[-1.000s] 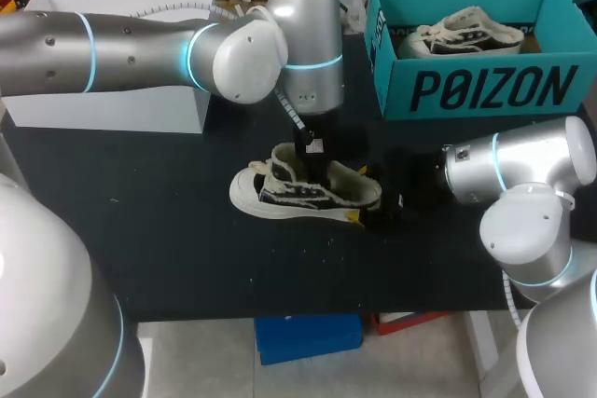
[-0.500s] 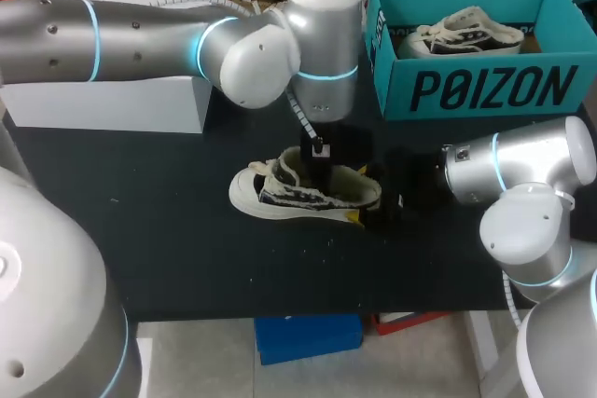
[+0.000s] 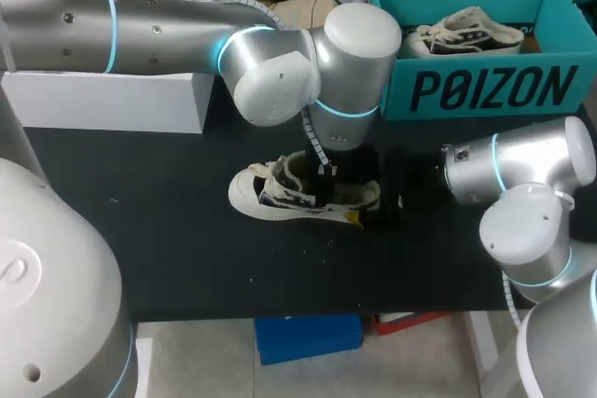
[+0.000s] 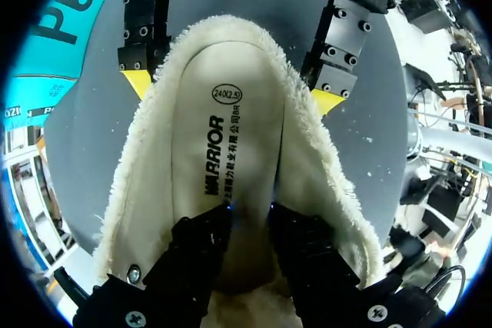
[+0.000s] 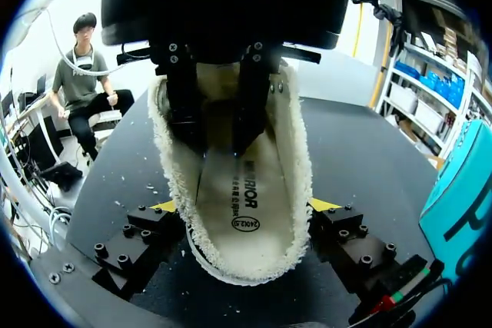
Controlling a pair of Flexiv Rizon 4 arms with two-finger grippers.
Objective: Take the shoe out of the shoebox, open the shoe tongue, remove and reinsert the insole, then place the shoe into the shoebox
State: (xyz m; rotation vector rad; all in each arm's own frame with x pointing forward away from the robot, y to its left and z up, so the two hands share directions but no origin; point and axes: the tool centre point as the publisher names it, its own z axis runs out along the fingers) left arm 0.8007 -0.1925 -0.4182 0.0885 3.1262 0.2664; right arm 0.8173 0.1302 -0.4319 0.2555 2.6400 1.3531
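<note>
Over the last second my left arm (image 3: 308, 72) has swung its wrist toward the shoebox (image 3: 485, 90), so its housing now covers that box's near corner in the head view; the shoe (image 3: 275, 195) has not shifted and lies on its sole on the table (image 3: 168, 249), near the shoebox, and my right arm (image 3: 522, 184) has kept its place. The left gripper (image 4: 247, 217) is down inside the shoe, fingers drawn close together with their tips on the insole (image 4: 223, 136) (whether they nip it I cannot tell). The right gripper (image 5: 242, 206) clasps the heel, one yellow tip against each fleecy side. An other shoe (image 3: 462, 33) lies in the shoebox, and a white box (image 3: 112, 104) stands behind the left arm. In the head view the left wrist hides part of the shoe's opening.
</note>
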